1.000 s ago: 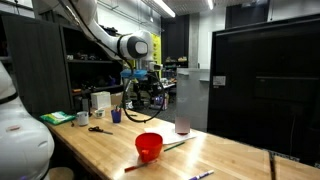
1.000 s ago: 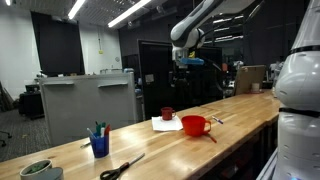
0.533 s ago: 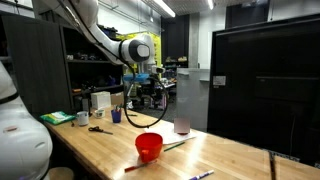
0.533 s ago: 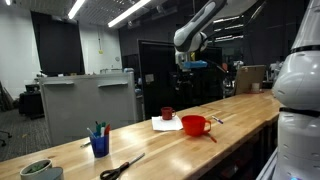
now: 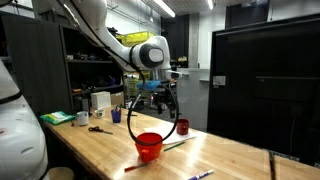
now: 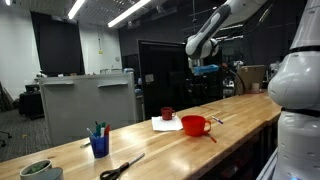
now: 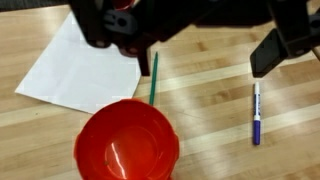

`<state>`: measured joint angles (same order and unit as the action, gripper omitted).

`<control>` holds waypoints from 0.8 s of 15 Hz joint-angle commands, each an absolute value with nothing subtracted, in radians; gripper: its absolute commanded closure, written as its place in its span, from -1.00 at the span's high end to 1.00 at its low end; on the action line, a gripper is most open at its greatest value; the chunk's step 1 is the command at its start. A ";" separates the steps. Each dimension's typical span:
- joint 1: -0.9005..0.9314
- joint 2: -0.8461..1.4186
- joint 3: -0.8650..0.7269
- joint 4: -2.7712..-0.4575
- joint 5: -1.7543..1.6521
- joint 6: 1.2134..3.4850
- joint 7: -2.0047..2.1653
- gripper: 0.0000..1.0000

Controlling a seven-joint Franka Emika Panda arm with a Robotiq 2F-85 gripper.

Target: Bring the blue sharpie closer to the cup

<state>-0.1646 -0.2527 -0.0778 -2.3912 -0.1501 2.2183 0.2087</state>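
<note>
Hand [image 7: 188,38]: spread wide, hanging above the counter [image 7: 215,155].
Blue sharpie [image 7: 256,115]: lying flat on the counter, well apart from the red bowl [image 7: 127,145].

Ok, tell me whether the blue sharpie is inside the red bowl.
No, the blue sharpie lies on the wooden table, apart from the red bowl.

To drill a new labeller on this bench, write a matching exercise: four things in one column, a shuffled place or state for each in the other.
Things:
1 red bowl
2 blue sharpie
3 white paper
4 cup

States:
A holds pens standing up
B lies alone on bare wood
C wide and empty
D flat sheet beside the bowl

Pairs: 1-C, 2-B, 3-D, 4-A
</note>
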 commanded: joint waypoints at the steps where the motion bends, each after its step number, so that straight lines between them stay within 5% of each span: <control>1: -0.205 -0.203 -0.116 -2.408 -0.152 2.293 0.262 1.00; 12: -0.273 -0.029 -0.213 -2.450 -0.220 2.604 0.399 1.00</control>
<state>-0.2581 -0.0549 -0.1934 -2.4375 -0.1672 2.5169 0.3697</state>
